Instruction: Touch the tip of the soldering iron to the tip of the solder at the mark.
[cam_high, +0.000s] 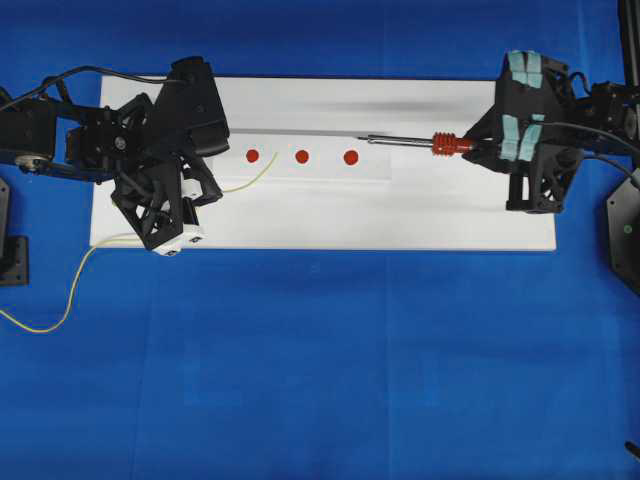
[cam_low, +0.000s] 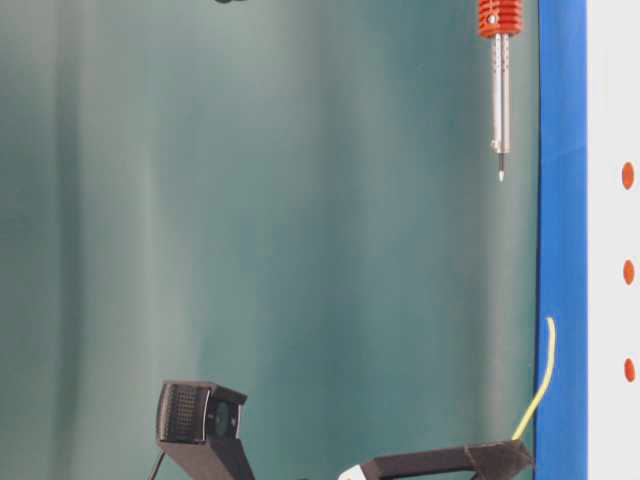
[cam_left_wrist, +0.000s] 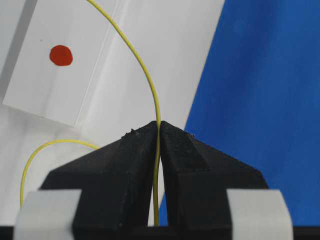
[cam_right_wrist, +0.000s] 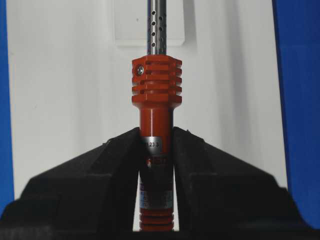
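Both grips set: left pincer (cam_left_wrist: 159, 131) clamps the thin yellow solder wire (cam_left_wrist: 145, 75), right pincer (cam_right_wrist: 156, 137) clamps the red-handled, silver-shafted soldering iron (cam_high: 405, 141). Tips well apart. Approach step; next, converge both tips onto a red dot mark (cam_high: 302, 156) between them.

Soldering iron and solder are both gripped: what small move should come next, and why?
Probably bring the solder rightward toward the soldering iron. Its tip is right of all three red marks, and the solder's end is beside the leftmost; the tips are apart.
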